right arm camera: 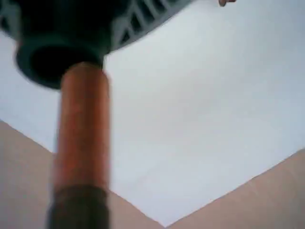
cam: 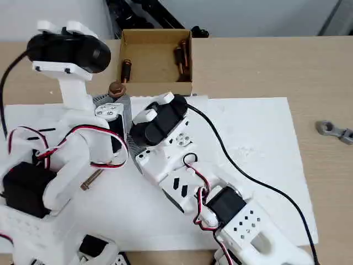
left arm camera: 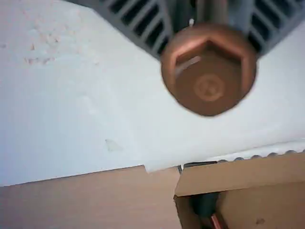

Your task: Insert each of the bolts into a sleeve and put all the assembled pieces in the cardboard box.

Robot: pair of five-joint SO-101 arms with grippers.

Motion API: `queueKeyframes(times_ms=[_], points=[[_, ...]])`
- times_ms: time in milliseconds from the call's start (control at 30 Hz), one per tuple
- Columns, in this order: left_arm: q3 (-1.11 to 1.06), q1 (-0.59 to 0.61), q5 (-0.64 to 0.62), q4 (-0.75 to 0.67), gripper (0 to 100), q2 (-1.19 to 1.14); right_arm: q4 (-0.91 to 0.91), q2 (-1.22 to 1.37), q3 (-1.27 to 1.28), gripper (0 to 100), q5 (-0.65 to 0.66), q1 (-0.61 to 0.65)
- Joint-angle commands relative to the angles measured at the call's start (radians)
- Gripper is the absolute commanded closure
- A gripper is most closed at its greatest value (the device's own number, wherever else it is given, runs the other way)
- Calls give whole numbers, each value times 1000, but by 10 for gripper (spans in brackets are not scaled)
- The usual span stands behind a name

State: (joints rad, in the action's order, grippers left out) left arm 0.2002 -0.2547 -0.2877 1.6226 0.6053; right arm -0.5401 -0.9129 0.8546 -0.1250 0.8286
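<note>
The left gripper (cam: 114,100) is closed narrow on a copper-coloured bolt (left arm camera: 208,69). Its grey ribbed fingers (left arm camera: 128,19) flank the shank, and the hexagonal head sticks out past the tips. Just ahead of this gripper stands the near wall of the cardboard box (cam: 156,87). In the left wrist view the box's corner sits just past the edge of the white sheet (cam: 248,143), with bare wooden table (cam: 265,61) beside it. The right arm's wrist crowds in close beside the left gripper, leaving little gap between the two arms.

The right gripper (right arm camera: 71,59) clamps a dark, hollow sleeve, its open mouth at the tip of the left gripper's bolt. Beyond it lie open sheet and a corner of the sheet's edge against the table.

Inside the box, beyond the left gripper, assembled pieces (cam: 182,55) rest along both side walls. The bolt's head is smooth and six-sided, with a round stamped centre. Behind the left gripper, under that arm's links, a brass-coloured rod (cam: 91,179) shows against the sheet. A small metal part (cam: 333,130) lies on the table, well off on the right arm's far side.
</note>
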Motion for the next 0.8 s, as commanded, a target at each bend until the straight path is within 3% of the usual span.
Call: queueKeyframes(times_ms=[0,767], points=[[41,-2,-8,-6,994,-2,24,-28,-14,995,11,4],[-47,-43,-5,-64,994,0,21,-28,-18,995,11,4]])
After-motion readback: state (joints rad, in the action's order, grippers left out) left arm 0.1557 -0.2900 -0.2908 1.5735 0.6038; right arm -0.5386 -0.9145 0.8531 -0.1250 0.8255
